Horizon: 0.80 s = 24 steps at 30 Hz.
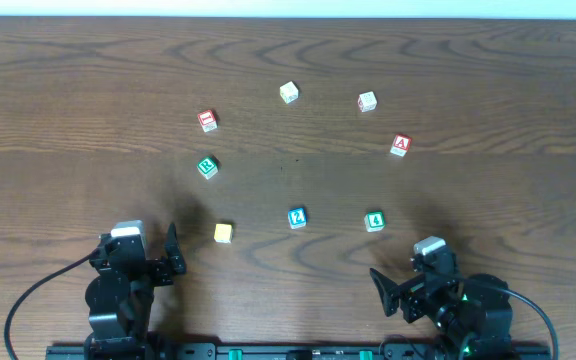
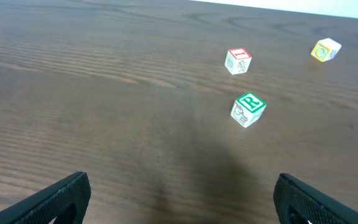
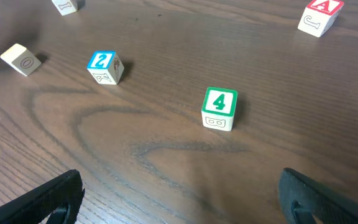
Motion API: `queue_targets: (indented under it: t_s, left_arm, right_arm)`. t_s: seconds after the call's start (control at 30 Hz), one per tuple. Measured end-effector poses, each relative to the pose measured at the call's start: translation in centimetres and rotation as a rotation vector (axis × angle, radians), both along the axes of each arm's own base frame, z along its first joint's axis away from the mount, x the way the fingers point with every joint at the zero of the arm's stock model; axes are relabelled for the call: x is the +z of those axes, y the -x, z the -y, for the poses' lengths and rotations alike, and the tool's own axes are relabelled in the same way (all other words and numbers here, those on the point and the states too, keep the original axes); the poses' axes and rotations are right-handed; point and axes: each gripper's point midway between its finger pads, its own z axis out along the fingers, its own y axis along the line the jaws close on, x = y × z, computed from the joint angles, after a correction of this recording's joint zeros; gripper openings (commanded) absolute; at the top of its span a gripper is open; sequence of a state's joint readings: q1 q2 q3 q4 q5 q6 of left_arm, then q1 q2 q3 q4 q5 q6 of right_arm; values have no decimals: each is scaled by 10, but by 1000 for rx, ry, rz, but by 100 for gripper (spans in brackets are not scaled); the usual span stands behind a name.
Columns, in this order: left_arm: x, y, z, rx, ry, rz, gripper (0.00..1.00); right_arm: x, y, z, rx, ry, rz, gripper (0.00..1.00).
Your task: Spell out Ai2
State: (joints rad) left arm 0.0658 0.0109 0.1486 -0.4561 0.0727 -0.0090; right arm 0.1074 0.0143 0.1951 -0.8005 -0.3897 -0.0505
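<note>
Small letter and number cubes lie scattered on the wooden table. A red "A" cube (image 1: 400,145) sits at the right, also in the right wrist view (image 3: 319,15). A blue "2" cube (image 1: 297,218) lies in the middle front and shows in the right wrist view (image 3: 105,66). A red-topped cube (image 1: 207,121) lies at the left back and shows in the left wrist view (image 2: 238,60); its letter is unclear. My left gripper (image 1: 171,255) is open and empty near the front left edge. My right gripper (image 1: 383,290) is open and empty at the front right.
A green "R" cube (image 1: 207,167) (image 2: 248,109), a green "4" cube (image 1: 374,221) (image 3: 219,108), a yellow-orange cube (image 1: 223,233) (image 3: 21,60), a pale yellow cube (image 1: 288,93) (image 2: 325,50) and a white cube (image 1: 367,101) also lie on the table.
</note>
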Motion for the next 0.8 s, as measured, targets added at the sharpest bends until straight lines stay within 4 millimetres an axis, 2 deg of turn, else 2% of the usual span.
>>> queue_targets:
  t_s: [0.1, 0.33, 0.43, 0.6, 0.73, 0.8]
  left_arm:
    - [3, -2, 3, -1, 42, 19, 95]
    - [16, -7, 28, -125, 131, 73, 96]
    - [24, -14, 29, -132, 140, 100, 95]
    - [12, -27, 22, -87, 146, -31, 95]
    - [27, -55, 18, -69, 152, -134, 95]
    - [34, -76, 18, -71, 167, -193, 95]
  right_arm:
    - [0, 0, 0, 0, 0, 0, 99]
    - [0, 0, 0, 0, 0, -1, 99]
    - [0, 0, 0, 0, 1, -1, 99]
    - [-1, 1, 0, 0, 0, -4, 99]
    - [-1, 0, 0, 1, 0, -1, 99]
    - [-1, 1, 0, 1, 0, -2, 99]
